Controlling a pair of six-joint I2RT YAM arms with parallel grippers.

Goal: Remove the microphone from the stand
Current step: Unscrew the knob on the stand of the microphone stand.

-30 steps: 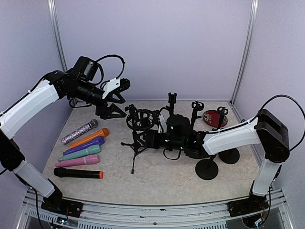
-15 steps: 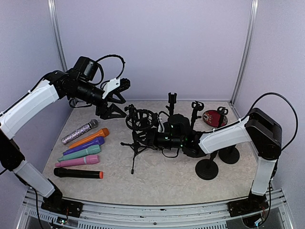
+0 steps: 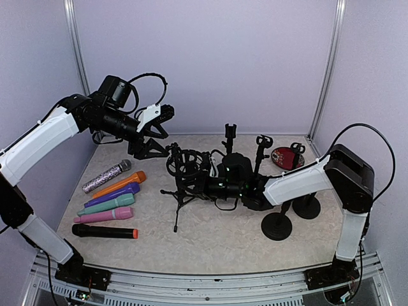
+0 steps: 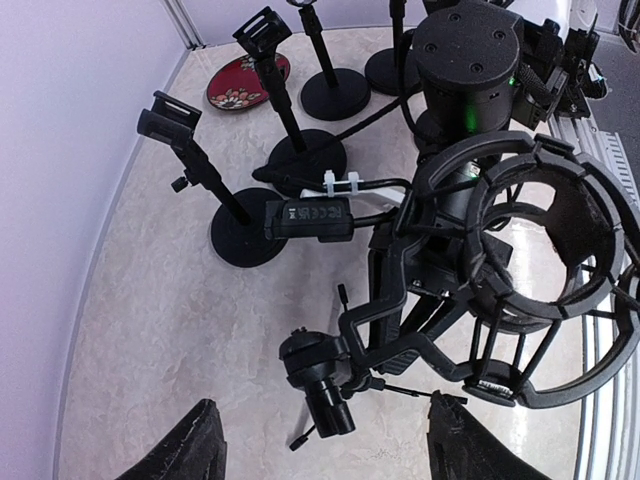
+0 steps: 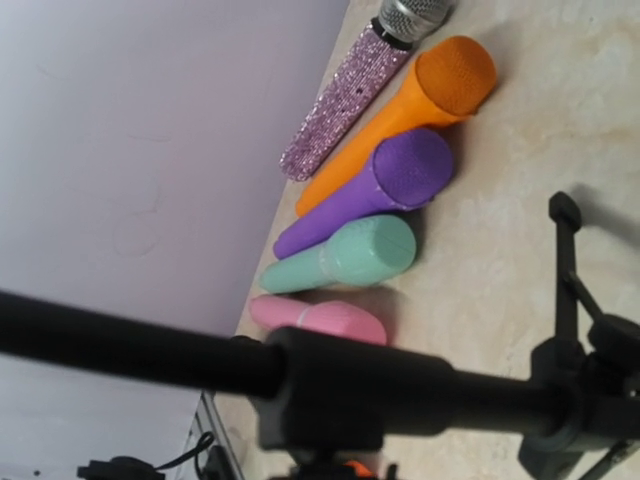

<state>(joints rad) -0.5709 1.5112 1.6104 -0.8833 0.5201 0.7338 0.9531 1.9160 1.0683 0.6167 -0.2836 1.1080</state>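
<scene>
A black tripod stand (image 3: 180,197) with an empty ring-shaped shock mount (image 3: 185,160) stands mid-table; the mount (image 4: 520,290) holds no microphone. Several microphones lie in a row at the left: glitter (image 3: 105,176), orange (image 3: 120,183), purple (image 3: 113,195), teal (image 3: 107,204), pink (image 3: 104,215) and black (image 3: 102,232). My left gripper (image 3: 159,132) is open and empty, up and to the left of the mount (image 4: 320,405). My right gripper (image 3: 197,183) is at the stand's pole (image 5: 400,390), which crosses right in front of its camera and hides the fingers; it looks shut on the pole.
Round-base clip stands (image 3: 276,226) (image 3: 307,207) stand at the right, more behind (image 4: 245,240). A red patterned plate (image 3: 287,157) lies at the back right. Pale lavender walls enclose the table on three sides.
My right gripper has moved slightly left with the stand, and the shock mount shifted left with it. The left arm has not moved.
</scene>
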